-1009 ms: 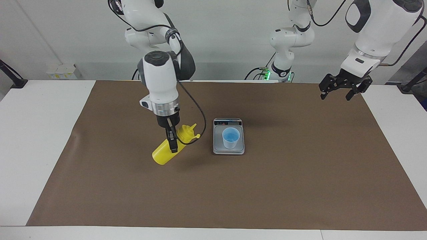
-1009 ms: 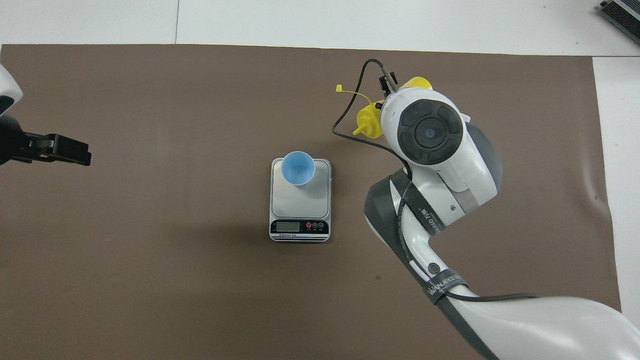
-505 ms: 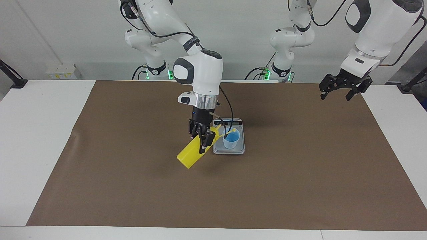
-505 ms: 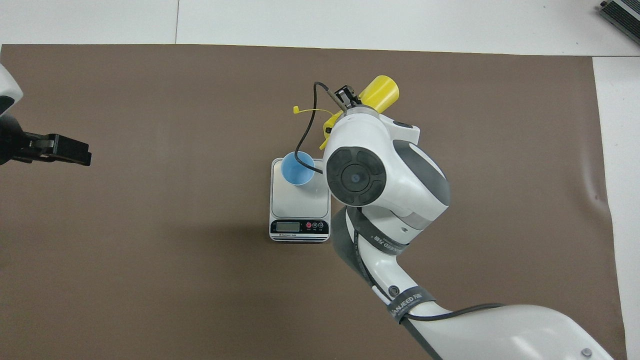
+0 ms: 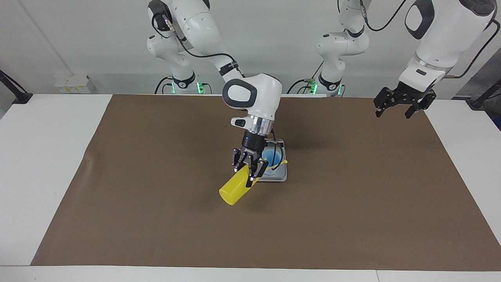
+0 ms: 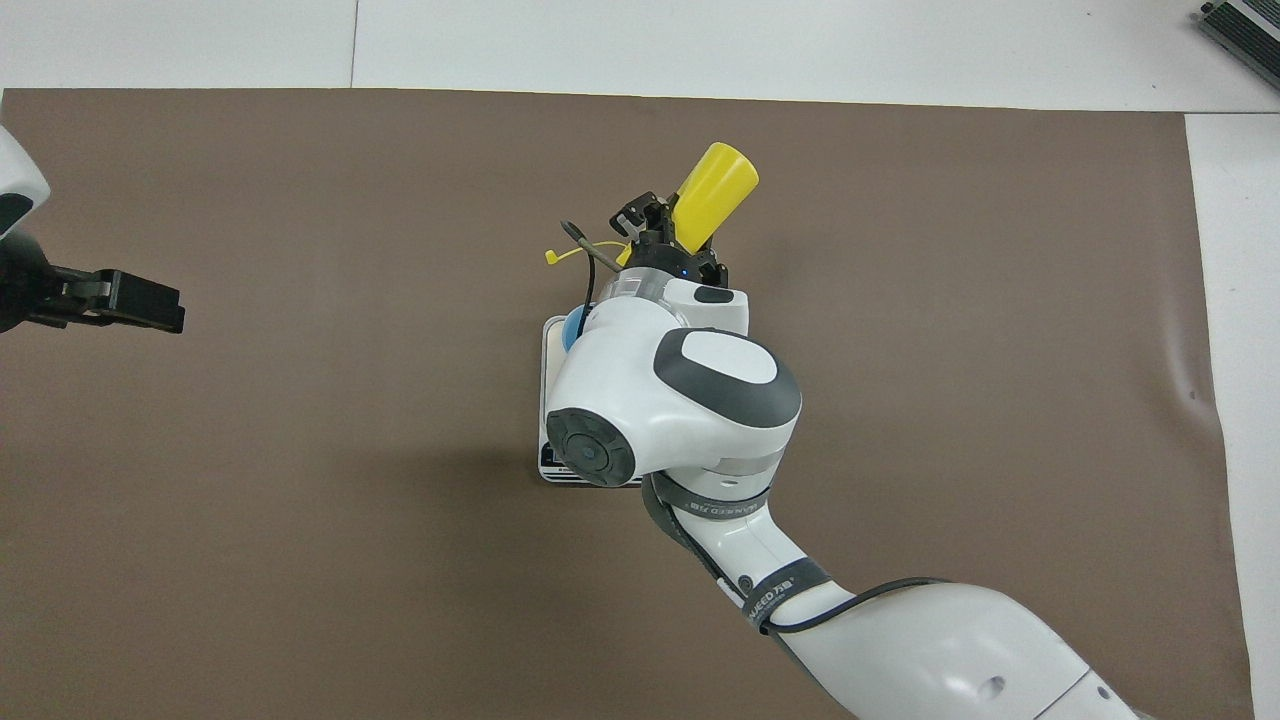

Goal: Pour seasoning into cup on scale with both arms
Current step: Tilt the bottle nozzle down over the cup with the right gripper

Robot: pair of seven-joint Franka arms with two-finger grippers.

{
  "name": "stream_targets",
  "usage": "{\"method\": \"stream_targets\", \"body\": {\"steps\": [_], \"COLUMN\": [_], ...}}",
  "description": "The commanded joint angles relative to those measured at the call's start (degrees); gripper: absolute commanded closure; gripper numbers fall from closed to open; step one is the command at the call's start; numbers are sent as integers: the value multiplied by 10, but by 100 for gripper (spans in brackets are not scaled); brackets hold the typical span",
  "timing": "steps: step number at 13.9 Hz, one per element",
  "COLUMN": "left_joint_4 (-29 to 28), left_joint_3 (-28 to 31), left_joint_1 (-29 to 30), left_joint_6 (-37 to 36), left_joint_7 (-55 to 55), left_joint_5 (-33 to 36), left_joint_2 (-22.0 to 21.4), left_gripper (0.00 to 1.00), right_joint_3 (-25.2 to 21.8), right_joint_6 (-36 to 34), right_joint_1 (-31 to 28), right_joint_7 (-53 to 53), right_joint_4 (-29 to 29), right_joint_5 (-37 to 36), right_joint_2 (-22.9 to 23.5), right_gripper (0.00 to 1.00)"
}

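The yellow seasoning bottle point(image 5: 235, 188) is tilted, its nozzle end over the blue cup point(image 5: 273, 158) on the scale point(image 5: 282, 177), clamped by the right gripper point(image 5: 250, 172), while the left gripper point(image 5: 399, 106) waits with fingers apart over the mat's point(image 5: 352, 203) corner at the left arm's end.

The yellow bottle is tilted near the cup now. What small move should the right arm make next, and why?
Probably tip the seasoning a little steeper. The right gripper holds it slanted, base raised, nozzle end at the cup on the scale, so more tilt would help it flow. The left gripper waits over the mat's left-arm end.
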Motion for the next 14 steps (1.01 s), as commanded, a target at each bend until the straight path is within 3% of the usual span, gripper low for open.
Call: {"method": "stream_targets", "body": {"steps": [1,7,10,14], "left_joint_4": [-14,-14,-20,-20], "left_joint_3": [-3,-3,-3,-3], "left_joint_1": [4,3,1,1], "left_joint_6": [8,9,12,14], "left_joint_7": [8,10,9,9], "left_joint_5": [3,3,3,3], "left_joint_2": [-9,-10,-12,-12], "left_gripper": [0,0,0,0], "right_joint_3": [0,-1,0,-1], "right_joint_6": [5,-3,9,9], "right_joint_1": [2,22,16,30], "right_joint_7": [50,89,93,93], "right_joint_4": [10,-2,-22,-26], "right_joint_5": [-90,-168,-264,-279], "right_joint_2": [1,-2,-1,-5], "right_gripper": [100,100,100,100]}}
